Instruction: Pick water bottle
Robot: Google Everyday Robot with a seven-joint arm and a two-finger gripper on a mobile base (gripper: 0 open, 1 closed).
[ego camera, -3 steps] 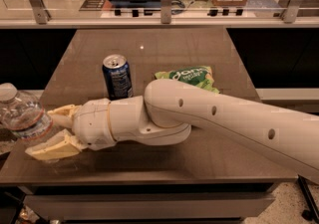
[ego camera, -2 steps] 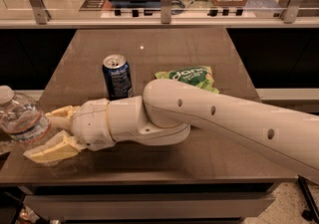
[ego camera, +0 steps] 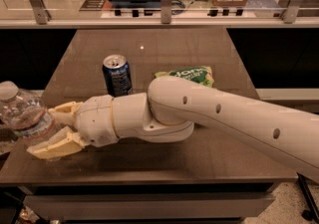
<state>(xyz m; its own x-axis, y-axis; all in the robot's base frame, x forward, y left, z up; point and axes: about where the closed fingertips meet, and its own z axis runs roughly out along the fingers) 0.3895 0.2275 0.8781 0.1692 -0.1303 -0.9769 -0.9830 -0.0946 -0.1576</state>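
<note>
Gripper (ego camera: pixel 42 131) sat at the left edge of the bench (ego camera: pixel 149 44), jaws closed on the tilted water bottle (ego camera: pixel 24 116). A can (ego camera: pixel 117 74) and a green bag (ego camera: pixel 192 74) lay behind the arm (ego camera: pixel 224 113), apart from the bottle.

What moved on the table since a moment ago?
The gripper closed on the bottle. The tool stays at the left edge of the table, right at the tilted water bottle. The blue can and the green bag sit where they were.
</note>
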